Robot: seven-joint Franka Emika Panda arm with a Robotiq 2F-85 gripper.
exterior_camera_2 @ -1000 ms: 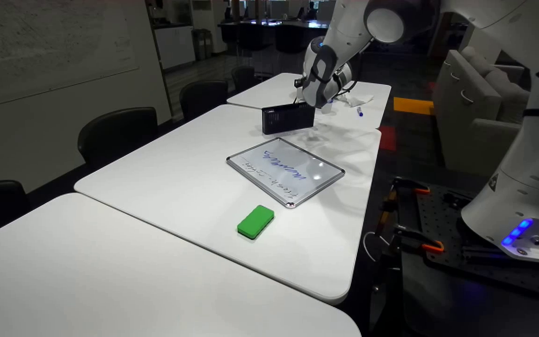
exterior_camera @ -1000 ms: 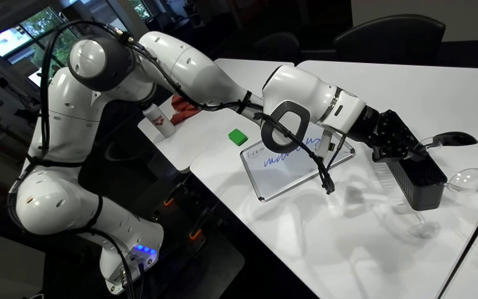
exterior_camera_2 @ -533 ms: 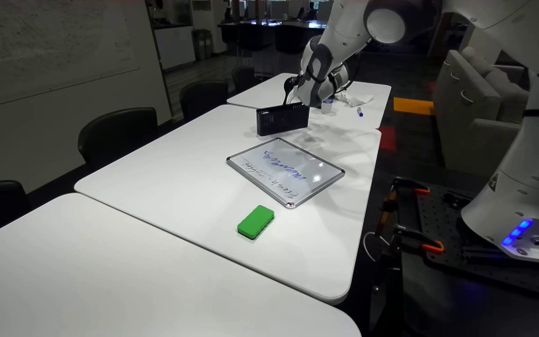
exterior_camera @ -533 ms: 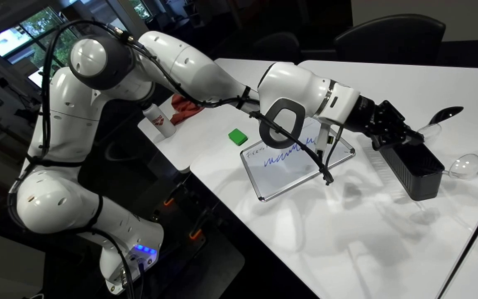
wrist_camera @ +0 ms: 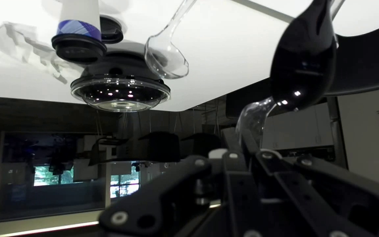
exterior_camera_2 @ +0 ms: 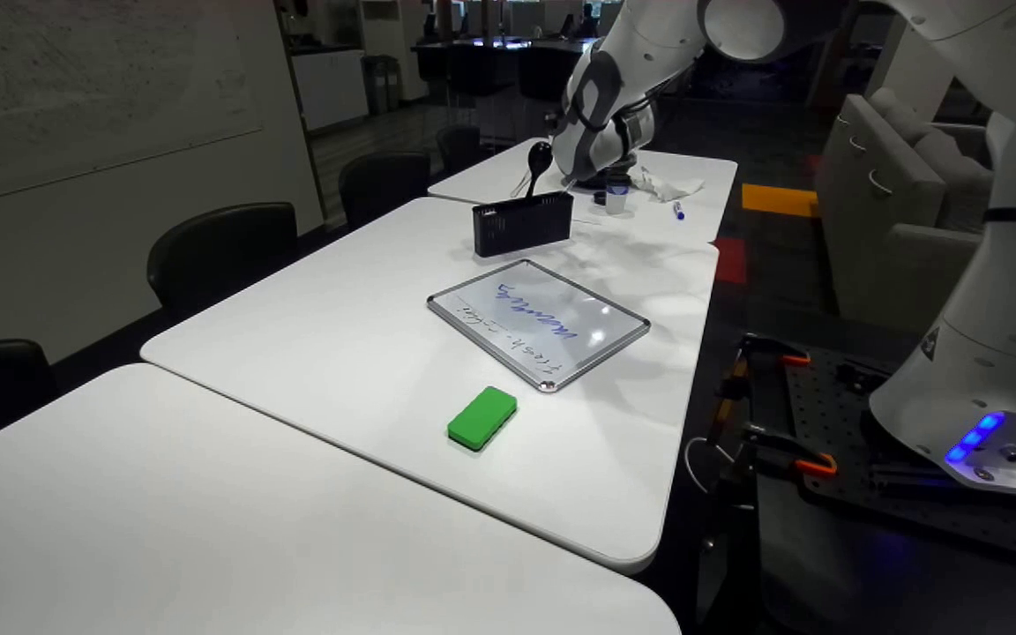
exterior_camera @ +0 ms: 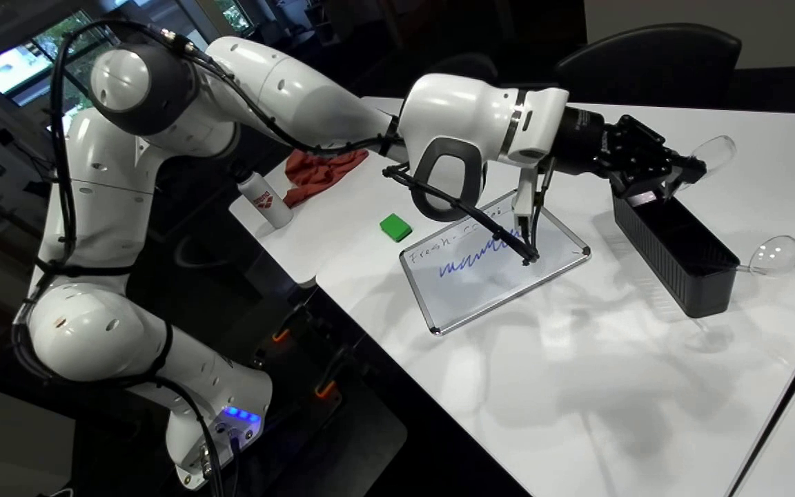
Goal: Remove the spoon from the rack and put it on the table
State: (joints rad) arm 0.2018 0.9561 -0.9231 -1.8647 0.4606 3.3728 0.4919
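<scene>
Pincer [wrist_camera: 243, 141] among crowded spoons

Tips appear close together; whether the clear spoon [wrist_camera: 257, 114] lies between or behind them cannot be told. The black spoon [exterior_camera_2: 540, 157], not the target, stands in the black rack [exterior_camera_2: 523, 227], bowl at twelve o'clock. Possible faults: wrong spoon lifted, black overlapping clear at one o'clock from the tips; rack dragged along the tabletop [exterior_camera_2: 340, 326] should a handle snag. The wrist view omits the rack; an exterior view shows it, the arm [exterior_camera_2: 653, 48] largely hiding the pincer.
</scene>
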